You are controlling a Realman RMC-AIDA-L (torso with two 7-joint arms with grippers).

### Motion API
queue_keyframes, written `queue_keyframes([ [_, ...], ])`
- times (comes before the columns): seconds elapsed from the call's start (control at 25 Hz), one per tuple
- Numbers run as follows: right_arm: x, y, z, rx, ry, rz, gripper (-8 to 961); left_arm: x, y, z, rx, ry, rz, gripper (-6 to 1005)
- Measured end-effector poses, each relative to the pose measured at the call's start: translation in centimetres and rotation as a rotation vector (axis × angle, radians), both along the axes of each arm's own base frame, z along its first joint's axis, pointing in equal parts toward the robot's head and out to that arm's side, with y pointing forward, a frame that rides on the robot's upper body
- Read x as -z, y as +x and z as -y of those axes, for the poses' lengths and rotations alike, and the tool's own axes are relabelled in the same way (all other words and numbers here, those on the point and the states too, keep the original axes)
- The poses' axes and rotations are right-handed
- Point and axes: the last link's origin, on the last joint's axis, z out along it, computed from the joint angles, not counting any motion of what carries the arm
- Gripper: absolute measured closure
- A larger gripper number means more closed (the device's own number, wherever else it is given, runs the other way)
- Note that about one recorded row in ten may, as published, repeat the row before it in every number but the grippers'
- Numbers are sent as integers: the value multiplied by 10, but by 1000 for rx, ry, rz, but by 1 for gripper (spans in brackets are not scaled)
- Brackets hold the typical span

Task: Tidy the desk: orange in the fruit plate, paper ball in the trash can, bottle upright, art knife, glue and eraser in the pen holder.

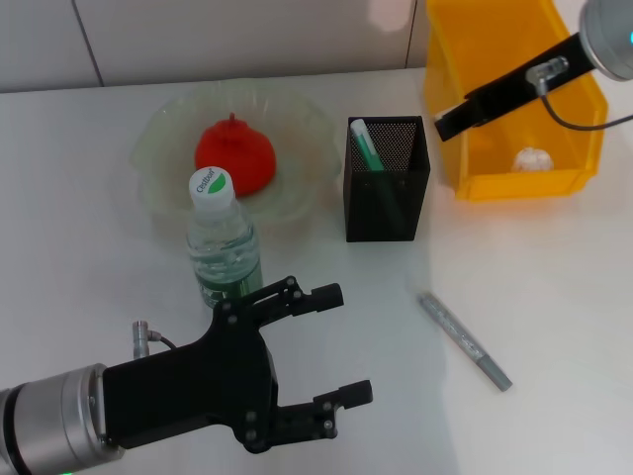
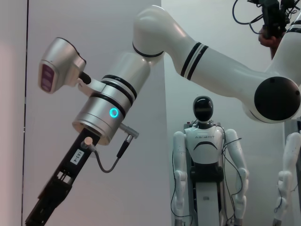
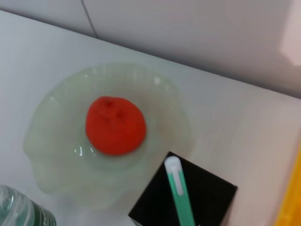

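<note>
Bottle (image 1: 224,237) stands upright at twelve o'clock of the left gripper (image 1: 341,344), fingers spread, released; right gripper (image 1: 447,123) unclear.

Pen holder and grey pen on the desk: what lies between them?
Nothing: in the head view, only bare desk separates the pen holder from the grey pen.
</note>
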Motion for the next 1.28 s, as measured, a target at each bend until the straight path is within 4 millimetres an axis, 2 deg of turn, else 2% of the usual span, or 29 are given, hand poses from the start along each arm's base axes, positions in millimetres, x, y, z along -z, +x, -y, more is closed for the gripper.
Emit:
queue_keyframes([
  [0.16,16,-2,-12,-6,-35,2,567,0,-1,1,-4,0,1,214],
  [0.44,29,-1,-24,-33,-54,11,563,0,-1,1,-6,1,1,214],
  [0.84,30,-2,-26,-45,-40,12,513,0,-1,1,-6,0,0,214],
  [0.88,29,-2,-27,-46,-40,13,332,0,-2,1,-6,0,0,214],
  [0.96,29,-3,-26,-48,-40,13,332,0,-2,1,-7,0,0,214],
  [1.0,25,-7,-23,-44,-44,13,332,0,-2,1,-7,0,0,214],
  [1.08,12,-13,-2,-19,-68,22,332,0,-2,1,-7,0,-1,214],
  [1.2,8,-12,5,-4,-74,26,332,0,-2,1,-8,1,-2,214],
  [1.24,2,-8,19,31,-81,34,333,0,-2,0,-8,2,-4,214],
  [1.28,2,-8,19,31,-81,34,333,0,-2,0,-8,2,-4,214],
])
